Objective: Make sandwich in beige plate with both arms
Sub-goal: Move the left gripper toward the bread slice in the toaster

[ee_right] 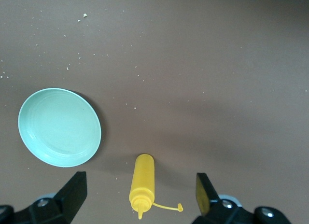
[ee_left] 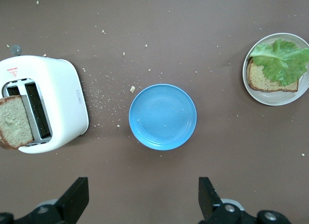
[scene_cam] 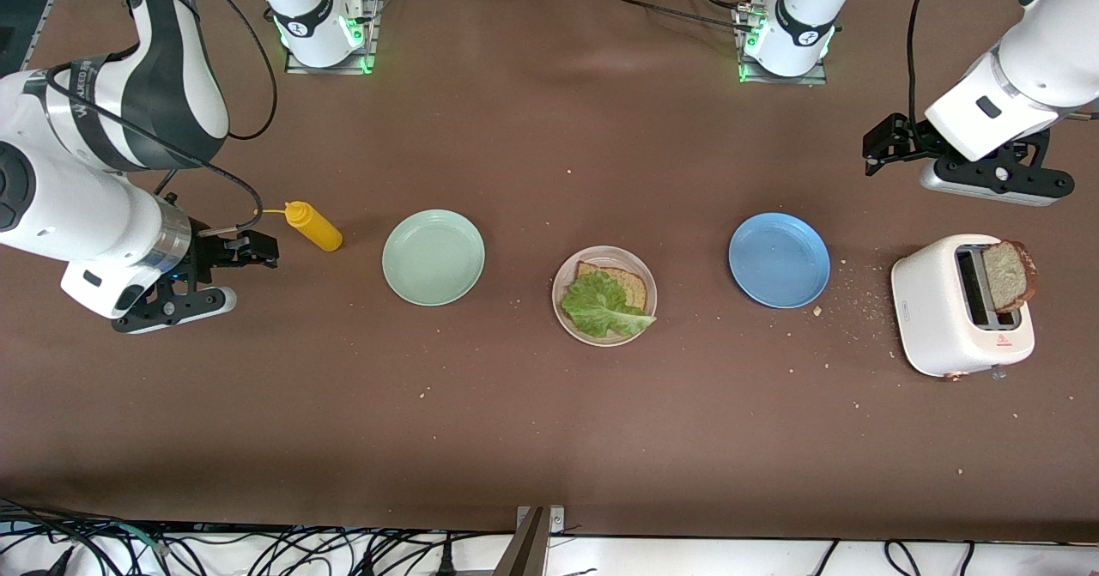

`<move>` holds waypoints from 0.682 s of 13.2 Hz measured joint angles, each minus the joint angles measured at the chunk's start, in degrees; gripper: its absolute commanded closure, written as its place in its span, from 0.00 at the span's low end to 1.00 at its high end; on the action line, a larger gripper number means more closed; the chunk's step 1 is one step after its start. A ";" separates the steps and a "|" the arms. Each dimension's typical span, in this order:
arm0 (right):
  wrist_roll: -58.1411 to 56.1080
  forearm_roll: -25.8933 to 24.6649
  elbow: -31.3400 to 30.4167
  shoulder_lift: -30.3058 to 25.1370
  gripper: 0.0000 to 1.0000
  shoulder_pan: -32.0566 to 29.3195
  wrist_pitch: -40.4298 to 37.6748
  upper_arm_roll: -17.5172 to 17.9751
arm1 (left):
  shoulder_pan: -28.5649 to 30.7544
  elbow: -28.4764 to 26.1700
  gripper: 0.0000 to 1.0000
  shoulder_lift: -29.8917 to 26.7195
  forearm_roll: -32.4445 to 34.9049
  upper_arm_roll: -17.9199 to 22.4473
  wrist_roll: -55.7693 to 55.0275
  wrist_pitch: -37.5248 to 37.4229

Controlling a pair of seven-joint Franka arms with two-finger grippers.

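Observation:
The beige plate (scene_cam: 606,251) sits mid-table, between two other plates. On it lies a brown bread slice (scene_cam: 629,284) with a green lettuce leaf (scene_cam: 601,306) over it. A second bread slice (scene_cam: 1006,275) sticks up from a slot of the white toaster (scene_cam: 932,310). My left gripper (scene_cam: 877,148) hangs open and empty over bare table near the toaster; its wrist view shows the toaster (ee_left: 63,98), the slice in it (ee_left: 14,120) and the beige plate (ee_left: 270,101). Open and empty too, my right gripper (scene_cam: 262,251) hovers over the yellow bottle's nozzle end.
A yellow squeeze bottle (scene_cam: 313,226) lies on its side beside the mint-green plate (scene_cam: 434,257), toward the right arm's end. The blue plate (scene_cam: 779,260) lies between the beige plate and the toaster. Crumbs are scattered round the toaster.

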 measured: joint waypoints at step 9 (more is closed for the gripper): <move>0.06 0.00 -0.40 0.03 0.00 0.97 -0.01 0.36 | 1.48 0.00 0.00 0.23 0.01 0.36 0.00 -0.22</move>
